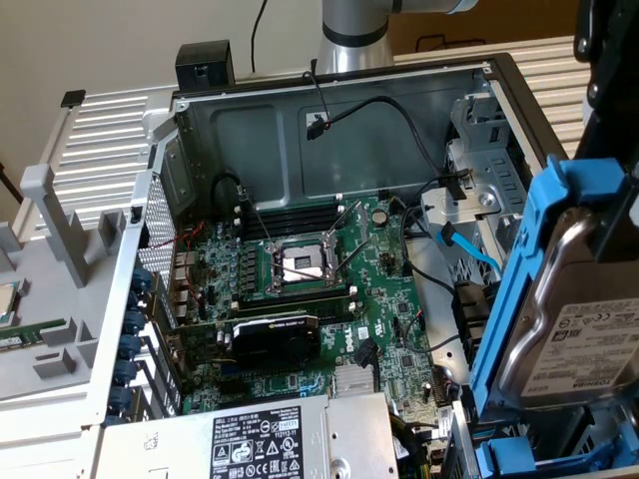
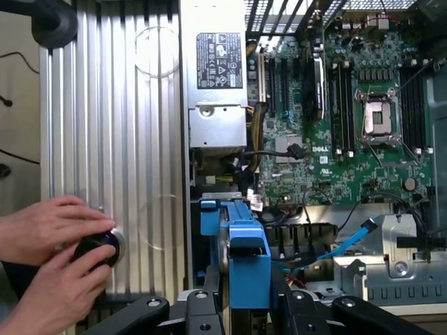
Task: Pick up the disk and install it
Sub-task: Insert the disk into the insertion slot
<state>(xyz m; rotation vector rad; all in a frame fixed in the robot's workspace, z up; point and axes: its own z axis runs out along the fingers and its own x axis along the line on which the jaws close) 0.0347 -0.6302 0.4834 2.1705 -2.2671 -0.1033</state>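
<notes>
The tool [image 2: 248, 310] is clamped on the disk [image 1: 584, 339], gripping it across the blue rails, so the pick-up looks done. The disk hangs clear of everything at the exterior view's right, tilted steeply on edge with its label facing out. It sits just above a blue bracket [image 1: 529, 461] at the near corner of the open case [image 1: 329, 130] (probably the bay it is meant for, though I cannot be sure). It is not seated in any slot, so the install is not yet done. Beyond it a light blue cable [image 1: 469, 249] trails loose beside the metal cage [image 1: 479, 170]. Further in lie the motherboard [image 1: 389, 329] with its bare socket [image 1: 300, 264], the black card [image 1: 275, 337] and the grey supply [image 1: 250, 444]. Outside the case, a person's hands [image 2: 52, 241] rest on a black knob [image 2: 98, 248] set in a ribbed silver panel [image 2: 119, 125].
</notes>
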